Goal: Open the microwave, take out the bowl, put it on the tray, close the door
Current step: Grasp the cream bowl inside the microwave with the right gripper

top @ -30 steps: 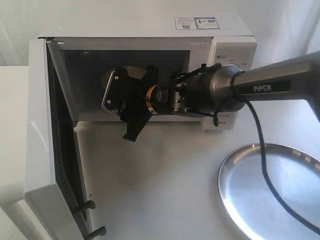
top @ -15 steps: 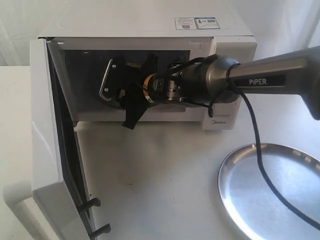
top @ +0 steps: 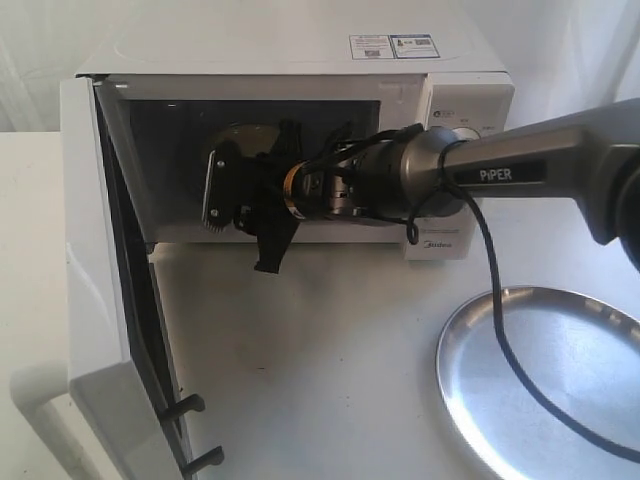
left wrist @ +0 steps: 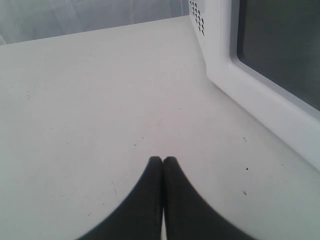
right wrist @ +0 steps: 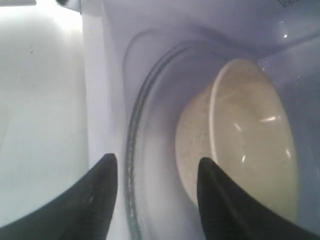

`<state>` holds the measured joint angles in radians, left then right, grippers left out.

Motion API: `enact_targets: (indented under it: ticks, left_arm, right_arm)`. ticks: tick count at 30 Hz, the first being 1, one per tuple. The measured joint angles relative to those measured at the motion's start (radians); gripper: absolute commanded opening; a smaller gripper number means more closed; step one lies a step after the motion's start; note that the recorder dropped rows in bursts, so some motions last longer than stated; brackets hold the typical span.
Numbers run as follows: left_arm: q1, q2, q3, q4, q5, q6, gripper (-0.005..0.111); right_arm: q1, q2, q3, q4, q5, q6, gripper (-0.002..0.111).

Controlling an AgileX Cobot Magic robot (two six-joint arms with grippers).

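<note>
A white table point(top: 320, 340), faintly speckled with small dark marks, is seen. The microwave point(top: 250, 45) is set on its far side, and the tray point(top: 580, 370) is laid flat at the near right, well apart from it.

Bowl point(right wrist: 240, 140) in microwave point(top: 300, 60), door point(top: 90, 250) at L, tray point(top: 560, 400) on table point(top: 320, 350) front-R.

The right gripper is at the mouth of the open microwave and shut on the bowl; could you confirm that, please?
Not quite: the right gripper is at the mouth of the open microwave, but its jaws stand open, with the bowl ahead of them, ungripped. The right wrist view shows this.
</note>
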<state>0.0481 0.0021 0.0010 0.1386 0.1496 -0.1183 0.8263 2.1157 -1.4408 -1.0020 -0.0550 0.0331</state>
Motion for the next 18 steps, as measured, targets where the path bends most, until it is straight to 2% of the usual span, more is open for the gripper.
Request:
enact_targets:
  ticks: [18]
  left_arm:
    - [0.000, 0.000, 0.000, 0.000, 0.000, 0.000, 0.000]
  right_arm:
    - [0.000, 0.097, -0.128, -0.001, 0.043, -0.027, 0.046]
